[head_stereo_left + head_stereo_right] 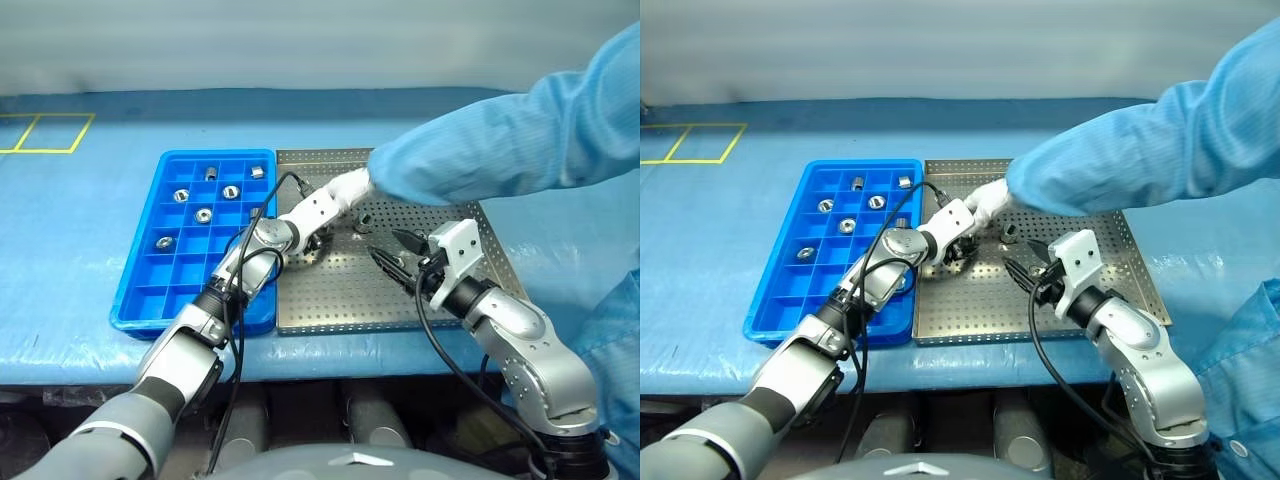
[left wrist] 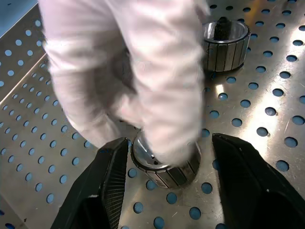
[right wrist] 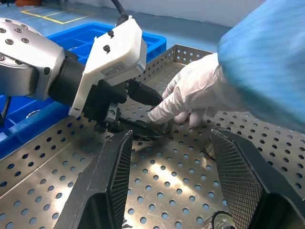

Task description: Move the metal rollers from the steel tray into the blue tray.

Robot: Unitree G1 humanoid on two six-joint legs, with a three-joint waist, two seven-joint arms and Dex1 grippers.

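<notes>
The left wrist view reveals a gloved hand (image 2: 128,71) pressing a metal roller (image 2: 164,164) lying between the left gripper (image 2: 164,186)'s parted, ungrasping fingers. The right gripper (image 3: 171,191), lower frame, hangs released, empty, above the steel tray (image 3: 57,162).

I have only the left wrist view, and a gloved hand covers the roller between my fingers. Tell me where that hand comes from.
Observer: A person in a blue sleeve reaches in from the robot's right, across the steel tray. Their white-gloved hand is at the left gripper.
Operator: Report the right gripper.
Observer: The right gripper hovers open and empty over the steel tray, to the right of that hand.
Operator: Count what is in the blue tray.
Observer: The blue tray holds at least seven metal rollers, one per compartment, toward its far end.
</notes>
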